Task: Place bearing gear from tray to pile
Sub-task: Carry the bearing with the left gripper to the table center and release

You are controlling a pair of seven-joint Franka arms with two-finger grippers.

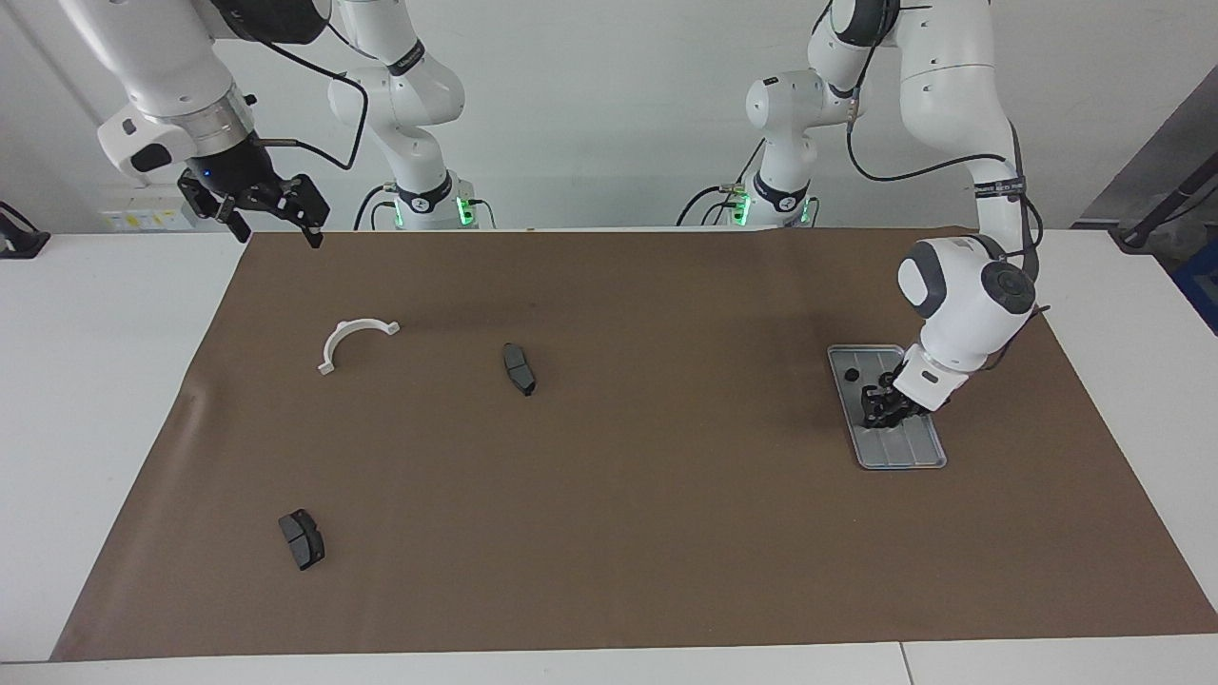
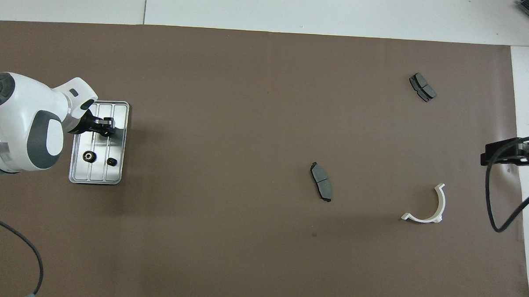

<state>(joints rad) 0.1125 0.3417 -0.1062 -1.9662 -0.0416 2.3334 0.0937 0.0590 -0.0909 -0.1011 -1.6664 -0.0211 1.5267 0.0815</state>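
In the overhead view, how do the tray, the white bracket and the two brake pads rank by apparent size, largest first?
1. tray
2. white bracket
3. The two brake pads and look about alike; I would not rank them.

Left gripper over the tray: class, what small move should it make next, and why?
Probably open again, then lift straight up. The left gripper is down in the tray with its fingers about a third open, apparently on a gear that its body hides. Two gears lie beside it, so a straight lift should miss them.
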